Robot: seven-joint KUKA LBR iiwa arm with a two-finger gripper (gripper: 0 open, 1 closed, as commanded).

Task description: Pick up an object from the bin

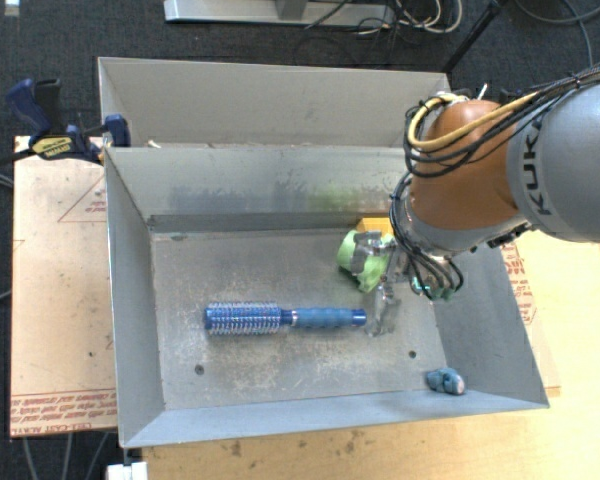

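Observation:
A blue hairbrush (280, 318) lies flat in the middle of the bin, bristle head to the left and handle pointing right. My gripper (383, 318) hangs just off the right end of that handle, its thin fingers pointing down at the floor. Nothing shows between the fingers. A light green object (361, 256) sits just behind and to the left of the gripper, partly covered by the wrist. A yellow object (373, 227) peeks out behind the green one near the back wall.
A small blue-grey lump (445, 381) rests in the bin's front right corner. The arm with its orange cover and cables hangs over the right side of the bin.

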